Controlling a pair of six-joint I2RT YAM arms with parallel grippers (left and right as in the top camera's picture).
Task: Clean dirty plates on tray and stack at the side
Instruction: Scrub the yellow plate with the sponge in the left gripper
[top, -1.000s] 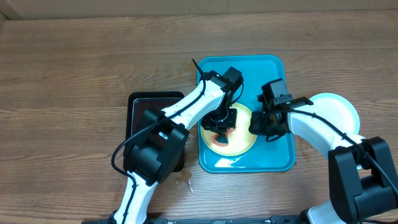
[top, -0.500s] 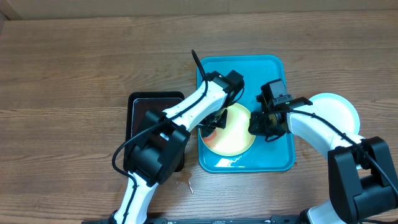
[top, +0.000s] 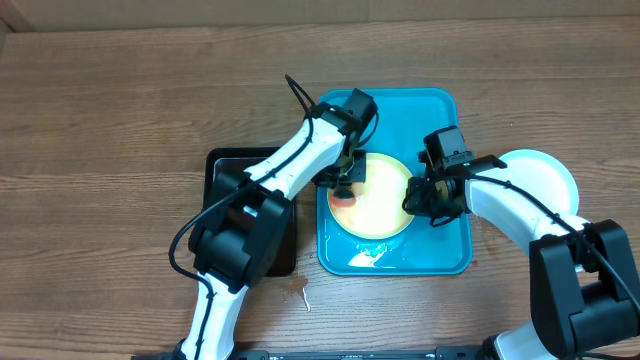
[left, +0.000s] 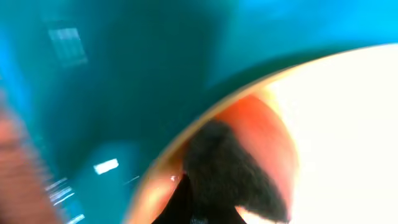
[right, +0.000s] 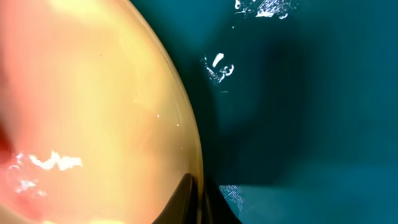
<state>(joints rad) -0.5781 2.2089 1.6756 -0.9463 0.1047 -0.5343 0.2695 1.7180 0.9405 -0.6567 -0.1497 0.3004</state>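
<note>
A pale yellow-green plate (top: 385, 200) lies in the turquoise tray (top: 435, 125). An orange-red and dark scrub pad sits at its left edge. My left gripper (top: 343, 186) is shut on the pad (left: 233, 177) and presses it onto the plate near its rim. My right gripper (top: 418, 197) is shut on the plate's right rim (right: 198, 186); the plate (right: 93, 93) fills the left of the right wrist view. A white plate lies on the table to the right of the tray. No third plate shows separately.
A black rectangular tray of dark liquid (top: 228, 170) stands just left of the turquoise tray, under my left arm. Wet patches glint on the turquoise tray's near part (top: 365, 260). Bare wooden table (top: 120, 120) lies to the far left.
My left gripper has dragged the pad from the plate's near-left part to its far-left edge. The orange-red part of the pad has moved with my left gripper. The plate has shifted slightly away.
</note>
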